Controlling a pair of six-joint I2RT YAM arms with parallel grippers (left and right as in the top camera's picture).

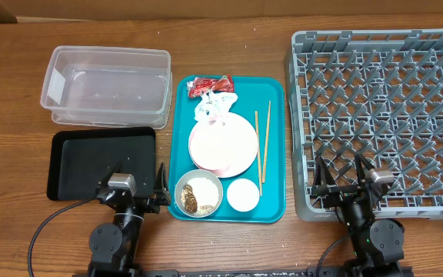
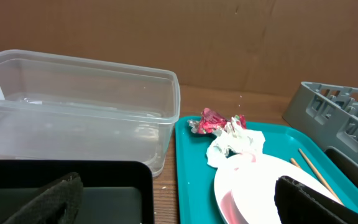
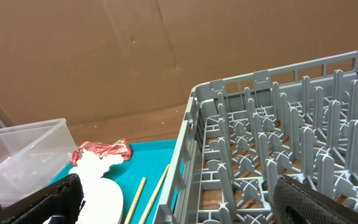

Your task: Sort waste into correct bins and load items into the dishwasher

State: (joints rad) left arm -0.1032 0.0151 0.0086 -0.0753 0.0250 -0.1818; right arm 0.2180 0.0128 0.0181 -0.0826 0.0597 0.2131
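Two bins, one rack and one loaded teal tray are laid out on a wooden table; nothing is gripped.
One clear, round-cornered plastic tub and one shallow black tray are set left of the teal tray, and one grey latticed dish rack to its right (its right edge is cut off). On the teal tray are counted one shiny crinkled red wrapper, one crumpled white napkin lapping onto one round pale-pink plate, two thin wooden chopsticks, one greyish-white bowl holding rice and brown scraps, and one small white cup. The left gripper is held with fingers spread wide at the black tray's near-right corner. The right gripper is likewise spread, at the rack's near-left corner. In the wrist views dark, blurred fingertips can be made out.
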